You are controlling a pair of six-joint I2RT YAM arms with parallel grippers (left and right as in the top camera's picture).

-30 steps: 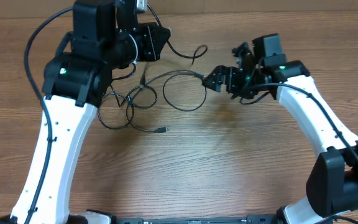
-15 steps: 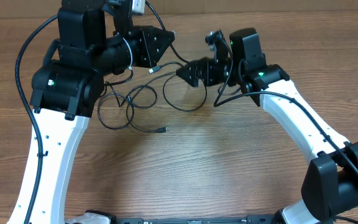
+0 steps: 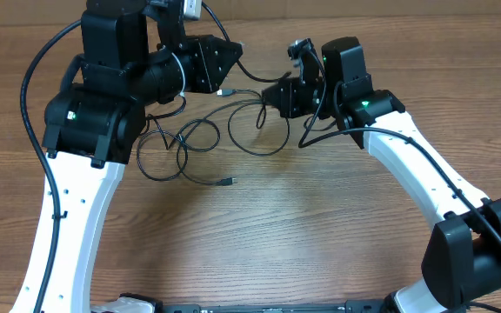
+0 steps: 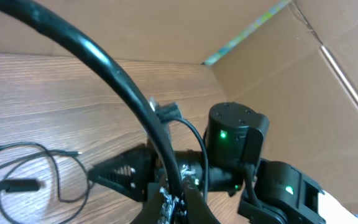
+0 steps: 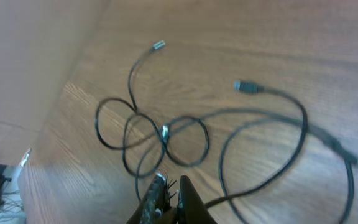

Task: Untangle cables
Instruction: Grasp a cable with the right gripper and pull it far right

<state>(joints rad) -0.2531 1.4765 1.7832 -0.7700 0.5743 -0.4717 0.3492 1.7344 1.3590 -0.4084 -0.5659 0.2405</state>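
The thin black flexible cables [image 3: 182, 146] lie on the brown wood-grain table [image 3: 320, 235], left of centre in the overhead view. Several loose loops cross one another in a small tangle, a wider loop sits to their right, and a stray end with a small plug [image 3: 227, 181] lies just below. In the right wrist view the same loops [image 5: 165, 143] overlap mid-frame, with a pale tip showing at the crossing and two plug ends higher up.

At upper left, the left tool [image 3: 231, 59] hangs above the table with its fingers together, clamped on one strand. In its own camera that strand sweeps up large and blurred from the fingers [image 4: 194, 213], which the bottom edge cuts off. To the right, the right tool [image 3: 270, 94] points toward the left one and is pressed shut above the wide loop. Its fingertips [image 5: 188, 199] are cropped at the bottom edge, and I cannot make out whether a strand is pinched between them.
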